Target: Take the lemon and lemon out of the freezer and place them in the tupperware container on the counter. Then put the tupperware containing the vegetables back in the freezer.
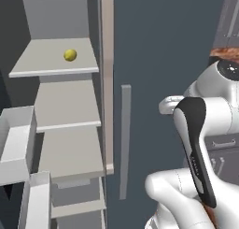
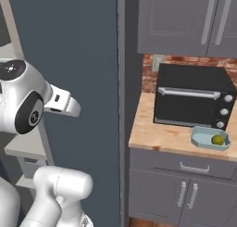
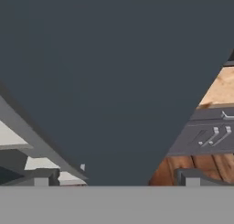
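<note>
One bright yellow lemon (image 1: pixel 70 54) rests on the top pale shelf (image 1: pixel 56 60) inside the open freezer (image 1: pixel 158 60). The other, duller lemon (image 2: pixel 217 139) lies in the pale blue tupperware container (image 2: pixel 203 139) on the wooden counter (image 2: pixel 162 135), in front of the microwave. My gripper (image 3: pixel 116 178) is open, its two dark fingertips (image 3: pixel 41 177) set wide apart with nothing between them. It faces the freezer's dark slate wall (image 3: pixel 114 72) from close up, well to the left of the container and apart from both lemons.
A black microwave (image 2: pixel 192 98) stands at the back of the counter under grey wall cupboards (image 2: pixel 185 22). White door bins (image 1: pixel 16 144) hang at the lower left. A long grey handle (image 1: pixel 125 139) runs down the freezer front. Grey cabinets (image 2: pixel 185 193) sit below the counter.
</note>
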Controlling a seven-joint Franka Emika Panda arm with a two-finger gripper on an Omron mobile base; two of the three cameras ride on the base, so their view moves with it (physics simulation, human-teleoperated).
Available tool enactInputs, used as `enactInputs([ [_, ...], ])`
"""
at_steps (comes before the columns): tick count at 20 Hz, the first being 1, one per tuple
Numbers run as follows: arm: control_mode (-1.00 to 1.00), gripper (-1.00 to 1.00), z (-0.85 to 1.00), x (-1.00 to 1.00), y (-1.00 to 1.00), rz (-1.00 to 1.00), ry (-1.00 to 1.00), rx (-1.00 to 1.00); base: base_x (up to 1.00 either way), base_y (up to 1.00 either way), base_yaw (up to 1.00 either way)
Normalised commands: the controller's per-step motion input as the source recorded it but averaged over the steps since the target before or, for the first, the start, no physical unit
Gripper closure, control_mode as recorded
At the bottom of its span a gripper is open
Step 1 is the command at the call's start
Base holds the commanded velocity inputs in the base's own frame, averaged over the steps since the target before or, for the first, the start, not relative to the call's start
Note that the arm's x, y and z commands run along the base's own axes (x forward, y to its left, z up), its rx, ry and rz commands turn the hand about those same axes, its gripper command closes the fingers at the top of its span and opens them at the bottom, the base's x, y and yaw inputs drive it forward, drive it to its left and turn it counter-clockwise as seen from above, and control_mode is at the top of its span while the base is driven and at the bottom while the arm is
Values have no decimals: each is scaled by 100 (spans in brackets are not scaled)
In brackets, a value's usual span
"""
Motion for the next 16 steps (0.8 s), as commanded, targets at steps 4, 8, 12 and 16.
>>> enactInputs([
  [4,100,-100,0,0,0,0,0,0,0,39,0],
  [8,100,-100,0,0,0,0,0,0,0,41,0],
  [12,100,-100,0,0,0,0,0,0,0,35,0],
  [16,100,-100,0,0,0,0,0,0,0,36,0],
])
